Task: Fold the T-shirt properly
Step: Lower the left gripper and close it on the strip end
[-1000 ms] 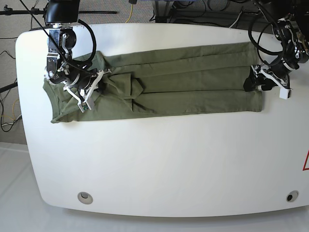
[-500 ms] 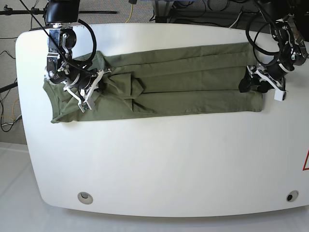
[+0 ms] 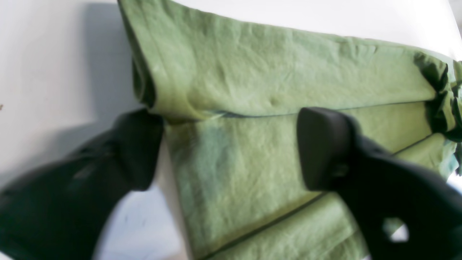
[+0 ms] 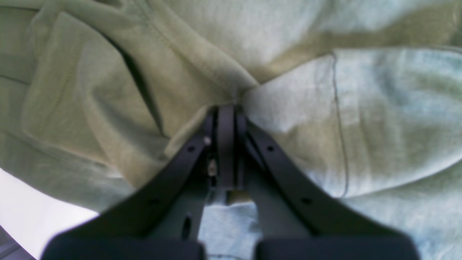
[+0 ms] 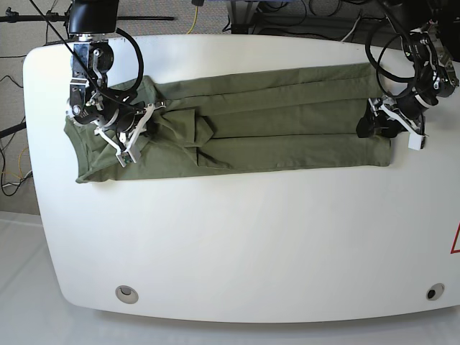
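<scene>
The T-shirt [image 5: 273,118] lies lengthwise across the table [image 5: 237,244]. Left claw [image 3: 231,151] straddles its hem end, jaws wide; right claw [image 4: 225,119] pinches the collar end.

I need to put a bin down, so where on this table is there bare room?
The wide white table area between the T-shirt and the table's near edge is bare. A thinner bare strip runs along the far edge behind the shirt. It is crowded at both shirt ends, where the right gripper and left gripper work.

T-shirt [image 4: 325,126] edges cropped, wrist views.
</scene>
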Robot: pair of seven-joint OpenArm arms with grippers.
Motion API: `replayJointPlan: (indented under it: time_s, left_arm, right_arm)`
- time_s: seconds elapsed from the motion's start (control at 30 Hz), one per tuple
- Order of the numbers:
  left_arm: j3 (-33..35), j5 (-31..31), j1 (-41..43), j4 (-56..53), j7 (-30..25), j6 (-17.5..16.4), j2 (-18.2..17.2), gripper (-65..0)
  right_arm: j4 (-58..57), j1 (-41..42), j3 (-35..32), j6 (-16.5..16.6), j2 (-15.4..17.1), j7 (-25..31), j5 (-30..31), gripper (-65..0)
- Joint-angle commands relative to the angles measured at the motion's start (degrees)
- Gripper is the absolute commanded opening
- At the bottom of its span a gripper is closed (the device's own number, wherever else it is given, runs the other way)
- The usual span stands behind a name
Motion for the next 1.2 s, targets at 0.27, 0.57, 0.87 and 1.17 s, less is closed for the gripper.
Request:
replayJointPlan:
  time_s: [0.27, 0.57, 0.87, 1.17]
  left_arm:
    - [0.4, 0.9, -0.1, 0.1, 3.0, 0.1, -0.1, -57.6]
    - [0.8, 1.3, -0.5, 0.4, 3.3, 0.1, -0.1, -63.7]
    - [1.0, 1.2, -0.7, 3.5, 4.5, 0.1, 0.0, -63.9]
    - [1.0, 0.4, 0.0, 9.3, 5.5, 0.1, 0.6, -64.0]
  right_arm:
    - [0.3, -0.1, 0.1, -0.1, 0.4, -1.4, -1.0, -65.0]
    - [0.5, -0.2, 0.1, -0.3, 0.2, -1.3, -0.9, -65.0]
    - [0.6, -0.2, 0.0, -0.2, 0.2, -1.3, -0.9, -65.0]
    - [0.3, 0.0, 0.0, -0.3, 0.1, -1.4, -0.9, -65.0]
